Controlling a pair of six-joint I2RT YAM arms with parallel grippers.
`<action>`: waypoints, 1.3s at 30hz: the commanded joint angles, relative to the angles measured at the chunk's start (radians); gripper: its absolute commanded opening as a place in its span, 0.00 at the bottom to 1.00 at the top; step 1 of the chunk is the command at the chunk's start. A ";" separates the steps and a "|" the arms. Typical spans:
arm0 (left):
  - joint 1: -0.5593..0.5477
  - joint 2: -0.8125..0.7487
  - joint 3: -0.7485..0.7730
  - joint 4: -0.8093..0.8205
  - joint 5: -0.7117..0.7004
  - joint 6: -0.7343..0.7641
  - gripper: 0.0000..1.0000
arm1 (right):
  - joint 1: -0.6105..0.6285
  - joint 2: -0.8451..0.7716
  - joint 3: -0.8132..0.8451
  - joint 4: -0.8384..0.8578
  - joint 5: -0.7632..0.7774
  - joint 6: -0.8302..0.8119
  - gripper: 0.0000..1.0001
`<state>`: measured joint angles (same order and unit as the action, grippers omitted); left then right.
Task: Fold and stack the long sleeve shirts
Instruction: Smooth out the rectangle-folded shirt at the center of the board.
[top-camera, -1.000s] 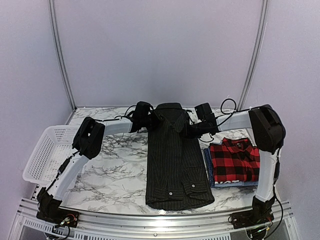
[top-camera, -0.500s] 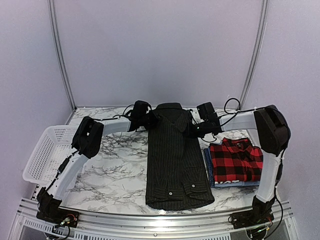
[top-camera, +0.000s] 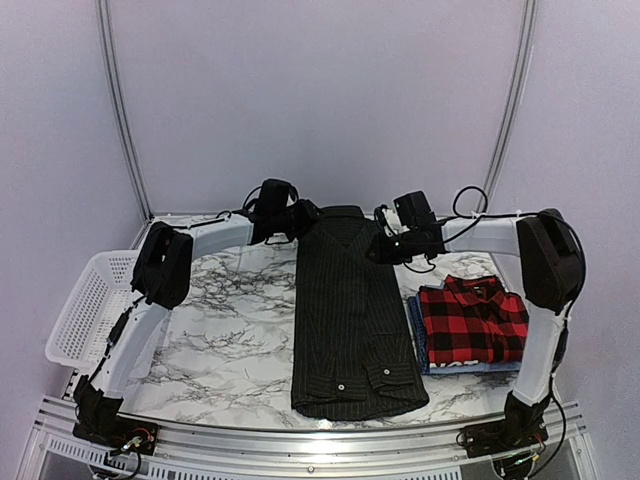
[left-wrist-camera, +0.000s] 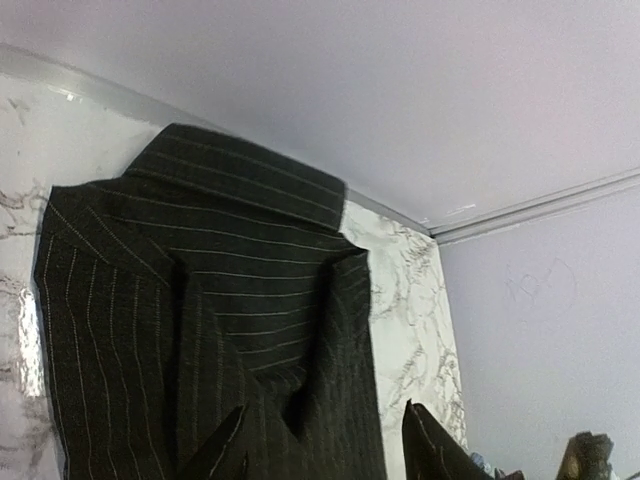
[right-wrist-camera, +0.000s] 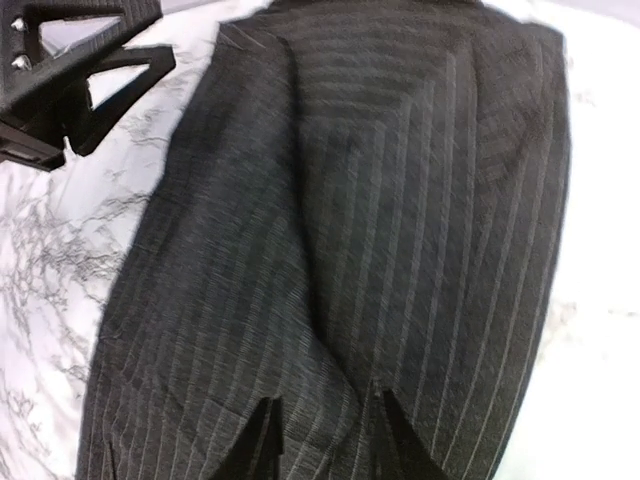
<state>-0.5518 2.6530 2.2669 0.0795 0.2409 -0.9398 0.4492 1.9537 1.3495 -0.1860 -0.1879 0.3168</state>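
Pinstripe shirt (top-camera: 352, 320) lies flat on the table (top-camera: 240, 340), folded into a long narrow strip. Its collar is at the far end, just beneath both grippers, and its body runs from them back toward the arm bases. It is thin, limp cloth, light and with no stiffness beyond the collar and the button placket. Lifted by one point, it would likely sag and fall open. The better hold looks to be a pinch at the two shoulder corners beside the collar, one per gripper. That pinch should take all layers at once so the tucked sleeves do not slip out. The marble top looks smooth, so the strip may slide when pulled.

Left gripper (left-wrist-camera: 325, 450) hovers at the collar's left side with its fingers moderately parted and nothing between them. Collar and shoulder lie ahead of its tips. Right gripper (right-wrist-camera: 328, 440) hangs over the right shoulder with its jaws narrowly parted. Striped cloth shows in the gap, but they do not appear to pinch it. Both arms reach far forward, with forearms angled inward toward each other and wrists tipped down.

Plaid shirt (top-camera: 472, 320) rests folded on the blue shirt (top-camera: 415, 335), nearer the bases and outward of the right gripper. Basket (top-camera: 85, 310) sits well off the left gripper's outer side.
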 joint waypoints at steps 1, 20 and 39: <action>0.010 -0.214 -0.105 -0.012 0.030 0.074 0.51 | 0.034 0.024 0.119 0.008 -0.033 -0.050 0.21; 0.021 -0.495 -0.649 -0.205 0.143 0.225 0.50 | 0.046 0.309 0.356 -0.037 -0.077 -0.076 0.20; -0.025 -0.462 -0.713 -0.294 0.083 0.283 0.51 | 0.049 0.412 0.406 -0.083 0.006 -0.107 0.37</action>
<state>-0.5636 2.1815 1.5211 -0.1452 0.3767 -0.6949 0.4873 2.3386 1.7340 -0.2379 -0.2199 0.2298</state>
